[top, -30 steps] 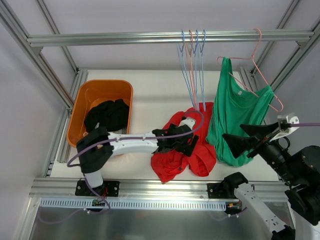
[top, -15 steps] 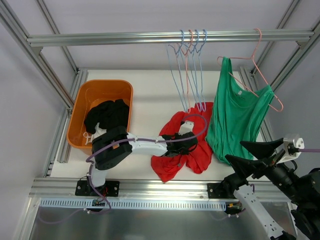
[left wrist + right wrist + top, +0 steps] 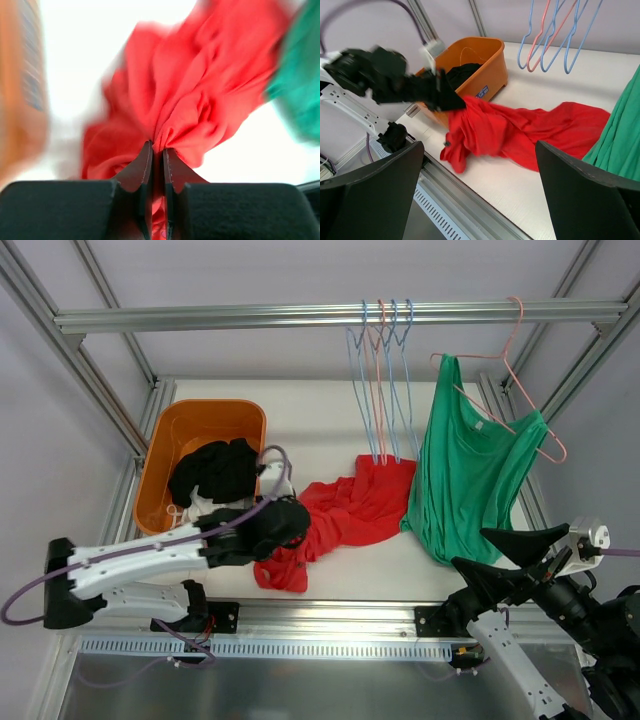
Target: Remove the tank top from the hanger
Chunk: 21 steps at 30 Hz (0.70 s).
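Wears white shells and black joints on left arm (image 3: 140, 558); ends in black wedge fingers at right claw (image 3: 468, 547), purple cable (image 3: 625, 552) behind.

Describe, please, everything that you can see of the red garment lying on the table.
The red garment is thin, soft-looking fabric, off any hanger, lying wrinkled and drawn out in a long strip on the white table. The left gripper is shut on a bunched fold at its end nearest the orange bin, holding that end raised. Its other end lies below the empty hangers, next to the hem of the green tank top; whether they touch cannot be told.
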Each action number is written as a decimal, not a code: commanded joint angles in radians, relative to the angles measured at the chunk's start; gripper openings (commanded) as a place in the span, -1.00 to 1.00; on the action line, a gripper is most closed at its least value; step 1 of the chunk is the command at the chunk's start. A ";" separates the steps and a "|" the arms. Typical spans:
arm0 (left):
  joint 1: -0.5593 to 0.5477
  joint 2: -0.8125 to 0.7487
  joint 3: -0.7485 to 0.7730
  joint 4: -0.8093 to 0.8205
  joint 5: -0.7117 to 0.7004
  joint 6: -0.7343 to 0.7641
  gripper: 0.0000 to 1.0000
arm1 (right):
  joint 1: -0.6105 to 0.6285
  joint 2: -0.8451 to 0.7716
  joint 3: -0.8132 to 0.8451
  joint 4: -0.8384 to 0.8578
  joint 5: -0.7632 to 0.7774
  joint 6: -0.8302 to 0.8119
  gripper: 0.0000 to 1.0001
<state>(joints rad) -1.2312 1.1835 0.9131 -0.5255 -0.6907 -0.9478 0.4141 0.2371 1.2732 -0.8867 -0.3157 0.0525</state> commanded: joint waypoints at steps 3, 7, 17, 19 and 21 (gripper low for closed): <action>0.028 -0.169 0.296 -0.175 -0.220 0.229 -1.00 | -0.003 -0.012 0.003 0.037 -0.008 0.018 0.99; 0.035 -0.136 0.551 -0.191 -0.268 0.423 -1.00 | -0.003 -0.007 0.002 0.049 -0.014 0.030 0.99; 0.152 0.186 1.467 -0.174 -0.438 0.996 -1.00 | -0.005 0.007 -0.012 0.052 0.001 0.024 0.99; 0.194 0.248 1.612 -0.092 -0.441 1.139 -1.00 | -0.003 0.010 -0.021 0.055 0.001 0.026 0.99; 0.240 0.226 1.560 0.040 -0.454 1.295 -1.00 | -0.003 0.014 -0.028 0.058 -0.006 0.027 0.99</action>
<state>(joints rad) -1.0370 1.4132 2.4500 -0.6502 -1.0813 0.0170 0.4141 0.2317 1.2526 -0.8749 -0.3153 0.0677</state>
